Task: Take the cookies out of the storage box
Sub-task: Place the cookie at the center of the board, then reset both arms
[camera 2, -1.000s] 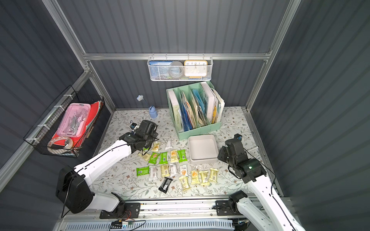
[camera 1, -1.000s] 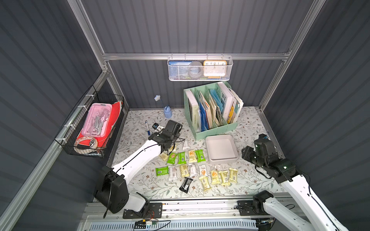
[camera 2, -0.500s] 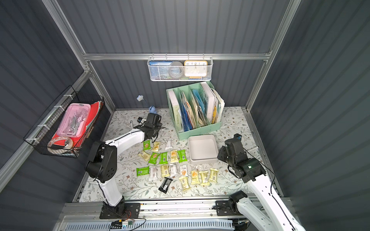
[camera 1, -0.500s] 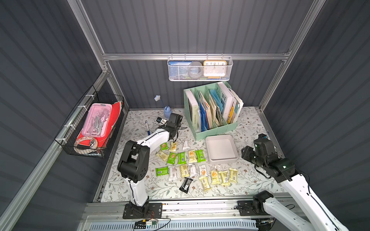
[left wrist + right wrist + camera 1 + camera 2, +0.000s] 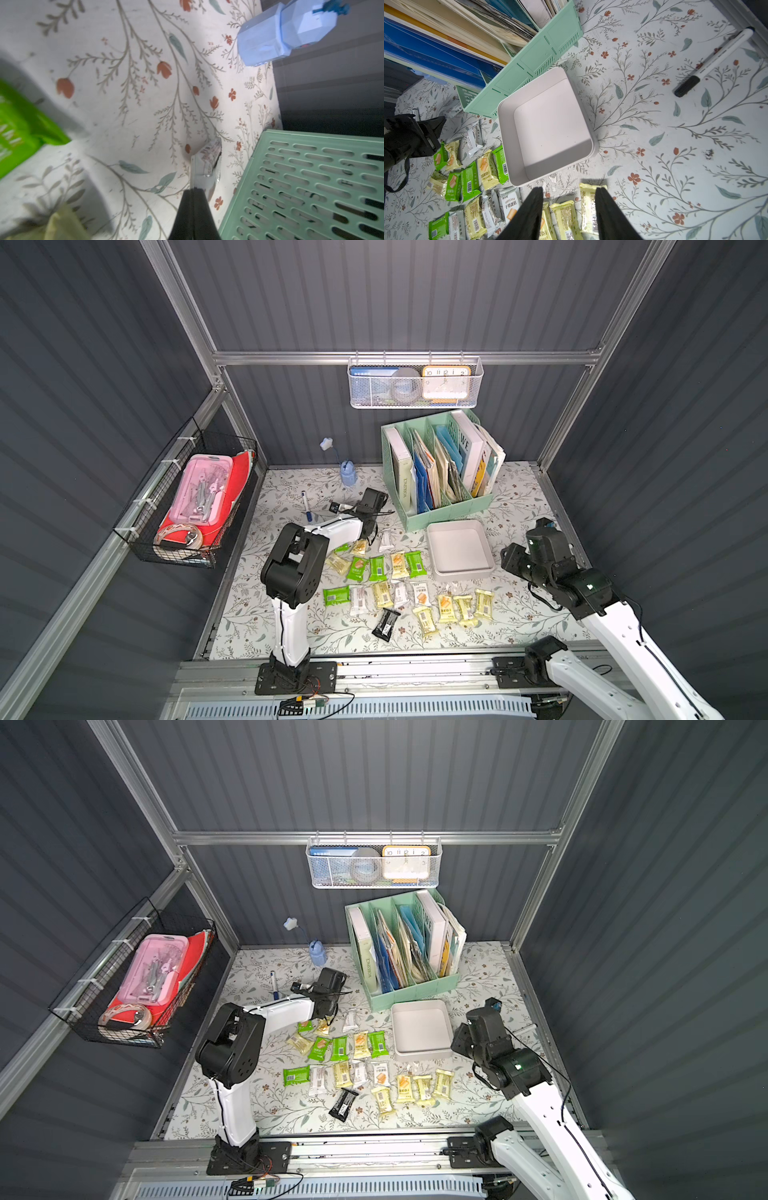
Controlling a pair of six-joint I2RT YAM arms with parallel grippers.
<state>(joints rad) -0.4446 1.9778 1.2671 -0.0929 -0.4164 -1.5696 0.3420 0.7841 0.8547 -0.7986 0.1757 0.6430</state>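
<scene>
The storage box (image 5: pixel 459 551) (image 5: pixel 420 1029) (image 5: pixel 550 124), a shallow whitish tray, stands empty beside the organiser. Several cookies (image 5: pixel 377 567) (image 5: pixel 339 1048) in green, pale yellow, silver and one black (image 5: pixel 385 624) lie in rows on the floral table, left of and in front of the box. My left gripper (image 5: pixel 371 533) (image 5: pixel 194 190) sits at the back end of the rows, its jaws pressed together on the edge of a whitish-silver cookie packet (image 5: pixel 207 164). My right gripper (image 5: pixel 509 560) (image 5: pixel 569 189) hangs open over the pale yellow packets (image 5: pixel 588 207) by the box's front corner, holding nothing.
A mint-green file organiser (image 5: pixel 440 472) full of books stands behind the box. A pale blue bottle (image 5: pixel 348 475) and a pen (image 5: pixel 306 506) lie at the back left. A black-capped marker (image 5: pixel 714 62) lies by the right edge. Wire baskets hang on the left wall (image 5: pixel 187 506) and the back wall (image 5: pixel 415 383).
My left arm has folded upright and its gripper has drawn back along the cookie rows towards the organiser. The right arm has stayed still.
</scene>
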